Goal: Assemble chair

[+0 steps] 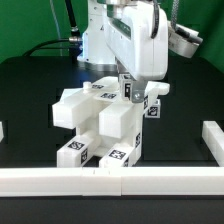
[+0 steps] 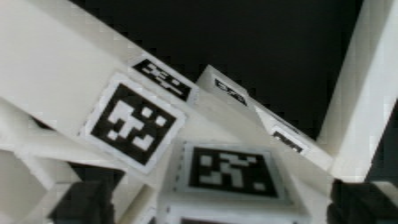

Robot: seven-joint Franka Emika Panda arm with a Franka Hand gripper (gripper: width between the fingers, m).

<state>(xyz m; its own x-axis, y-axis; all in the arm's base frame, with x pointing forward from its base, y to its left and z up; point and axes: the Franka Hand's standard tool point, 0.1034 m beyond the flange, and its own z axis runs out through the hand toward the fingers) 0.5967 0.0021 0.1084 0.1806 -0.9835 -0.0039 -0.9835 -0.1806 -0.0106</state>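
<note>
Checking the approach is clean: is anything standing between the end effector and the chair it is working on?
Nothing visible does. The end effector hangs right at the chair, its fingers either side of a tagged block.

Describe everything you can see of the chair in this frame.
The chair is part-built: a cluster of matte white, chunky plastic-looking blocks joined in steps. Small black-and-white square tags sit on several faces. It stands on the black table, just behind the white rail; whether they touch is unclear. The gripper is at its top, jaws apart on either side of a tagged block; contact cannot be told.
</note>
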